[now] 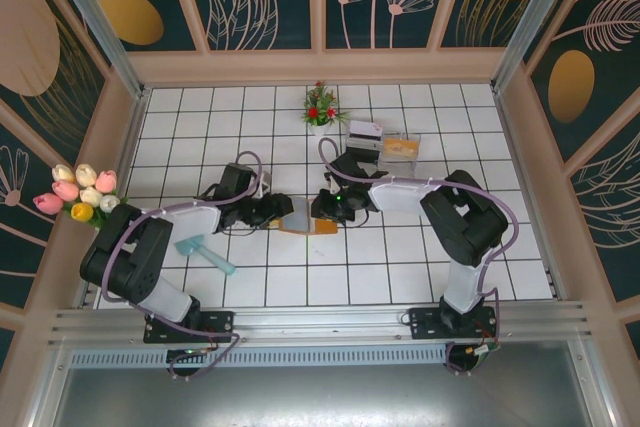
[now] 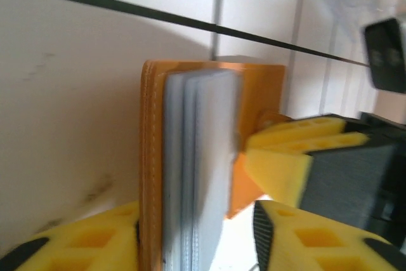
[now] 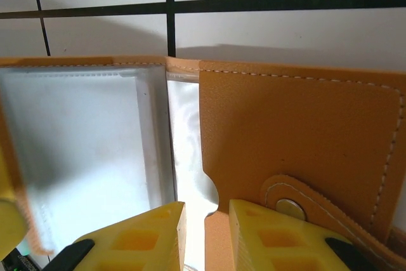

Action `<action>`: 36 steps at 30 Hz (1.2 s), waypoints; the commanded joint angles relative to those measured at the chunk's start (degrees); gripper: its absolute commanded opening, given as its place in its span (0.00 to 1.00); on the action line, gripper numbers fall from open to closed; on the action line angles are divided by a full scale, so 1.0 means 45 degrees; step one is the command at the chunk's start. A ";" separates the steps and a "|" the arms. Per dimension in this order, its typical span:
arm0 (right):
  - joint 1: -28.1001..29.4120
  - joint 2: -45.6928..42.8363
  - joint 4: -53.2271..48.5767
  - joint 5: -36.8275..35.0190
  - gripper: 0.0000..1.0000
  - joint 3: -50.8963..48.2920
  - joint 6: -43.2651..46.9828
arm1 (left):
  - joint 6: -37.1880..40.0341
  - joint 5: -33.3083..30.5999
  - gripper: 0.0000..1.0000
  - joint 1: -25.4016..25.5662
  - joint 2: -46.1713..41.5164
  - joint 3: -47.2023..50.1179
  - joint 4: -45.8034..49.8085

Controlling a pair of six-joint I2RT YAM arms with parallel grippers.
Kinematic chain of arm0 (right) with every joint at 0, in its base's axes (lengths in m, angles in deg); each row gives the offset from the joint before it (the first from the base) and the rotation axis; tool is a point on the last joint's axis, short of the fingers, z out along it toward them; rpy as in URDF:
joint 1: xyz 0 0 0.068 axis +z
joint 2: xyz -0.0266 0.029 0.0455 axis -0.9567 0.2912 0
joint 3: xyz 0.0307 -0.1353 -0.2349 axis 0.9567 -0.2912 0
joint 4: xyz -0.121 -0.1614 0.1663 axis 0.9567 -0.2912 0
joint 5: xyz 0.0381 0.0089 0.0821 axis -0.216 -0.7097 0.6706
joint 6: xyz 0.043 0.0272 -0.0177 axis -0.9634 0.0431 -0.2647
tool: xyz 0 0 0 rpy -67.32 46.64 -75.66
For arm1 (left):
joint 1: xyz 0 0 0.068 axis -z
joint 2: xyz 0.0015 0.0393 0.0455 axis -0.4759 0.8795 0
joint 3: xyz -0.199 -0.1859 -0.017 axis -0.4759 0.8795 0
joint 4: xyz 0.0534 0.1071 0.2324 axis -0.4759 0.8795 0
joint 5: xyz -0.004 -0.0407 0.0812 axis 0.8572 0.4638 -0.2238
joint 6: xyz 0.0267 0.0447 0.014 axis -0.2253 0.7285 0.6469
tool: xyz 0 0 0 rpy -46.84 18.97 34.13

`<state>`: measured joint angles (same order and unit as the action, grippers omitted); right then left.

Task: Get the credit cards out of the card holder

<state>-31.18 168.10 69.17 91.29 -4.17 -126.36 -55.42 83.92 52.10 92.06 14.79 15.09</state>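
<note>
The orange-brown card holder hangs open between both grippers at the middle of the floor. My left gripper is open around its cover and clear inner sleeves. One of its fingers lies against the stitched cover, while a gap separates the other from the sleeves. My right gripper is partly open over the holder's pocket edge beside the snap tab. No card shows in the clear sleeves. A teal-green scoop-shaped object lies on the tiles near the left arm.
At the back, a clear tray holds an orange-tan card and a white card. A small potted plant stands beside it. A bunch of tulips sits on the left wall ledge. Walls close in the tiled floor.
</note>
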 commanded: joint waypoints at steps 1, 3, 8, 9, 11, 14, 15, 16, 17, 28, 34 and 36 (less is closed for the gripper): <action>-0.0128 0.0053 -0.0341 0.0084 0.27 -0.0332 0.0008 | 0.0018 0.1252 0.38 0.0040 -0.0494 0.0219 -0.1364; -0.0187 0.0037 -0.0291 0.0131 0.26 -0.0392 -0.0008 | -0.0440 0.1588 0.30 0.0060 -0.0425 0.0493 -0.2122; -0.0305 0.0041 -0.0218 0.0277 0.26 -0.0512 -0.0024 | -0.1026 0.1765 0.20 0.0050 -0.0389 0.0864 -0.3125; -0.0305 0.0018 -0.0197 0.0315 0.26 -0.0530 0.0026 | -0.0937 0.1714 0.22 0.0050 -0.0304 0.0780 -0.2917; -0.0306 0.0027 -0.0242 0.0342 0.27 -0.0494 0.0133 | -0.0572 0.1516 0.28 0.0050 -0.0055 0.0536 -0.2266; -0.0290 0.0091 -0.0377 0.0326 0.27 -0.0385 0.0244 | -0.0488 0.1538 0.34 0.0050 0.0243 0.0285 -0.2105; -0.0286 0.0110 -0.0414 0.0326 0.26 -0.0381 0.0254 | -0.0446 0.1528 0.34 0.0060 0.0317 0.0183 -0.2012; -0.0288 0.0122 -0.0421 0.0303 0.26 -0.0394 0.0267 | -0.0398 0.1542 0.33 0.0065 0.0407 0.0067 -0.1943; -0.0300 0.0114 -0.0407 0.0301 0.26 -0.0409 0.0270 | -0.0385 0.1506 0.32 0.0064 0.0466 0.0013 -0.1917; -0.0361 0.0308 -0.0152 0.0639 0.27 -0.0603 0.0238 | -0.0416 0.1819 0.09 0.0166 0.0988 -0.0142 -0.2285; -0.0589 -0.0244 0.0591 0.1259 0.27 -0.0887 0.0163 | 0.0313 0.1166 0.01 0.0201 0.0827 -0.0168 -0.1181; -0.0598 -0.0434 0.0341 0.1112 0.28 -0.0721 0.0256 | 0.0580 0.0828 0.01 0.0189 0.0686 -0.0232 -0.0694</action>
<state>-33.67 167.53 72.16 95.77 -6.47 -125.94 -55.90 89.69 52.12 95.14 14.50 6.93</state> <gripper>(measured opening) 0.273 0.054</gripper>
